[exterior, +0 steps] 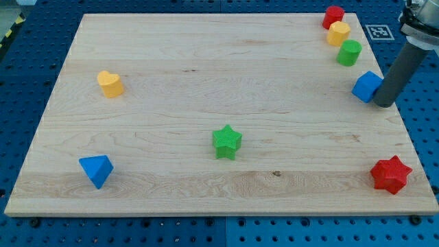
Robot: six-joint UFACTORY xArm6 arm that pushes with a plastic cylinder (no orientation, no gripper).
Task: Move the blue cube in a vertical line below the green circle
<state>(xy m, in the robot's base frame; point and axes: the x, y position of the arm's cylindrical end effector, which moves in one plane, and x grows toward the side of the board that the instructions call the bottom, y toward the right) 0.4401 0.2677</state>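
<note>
The blue cube block (368, 86) touches my tip (385, 104), the rod's gripperless end, just below the green circle block (349, 53)

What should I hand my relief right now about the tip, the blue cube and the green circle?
My tip: at the board's right edge, touching or almost touching the blue cube on its right side.
Green circle: near the view's top right, just below the yellow block and red block.
Done: the cube already sits lower than the circle.
Left: it lies slightly right of the circle; nudge it left until it lines up.
</note>
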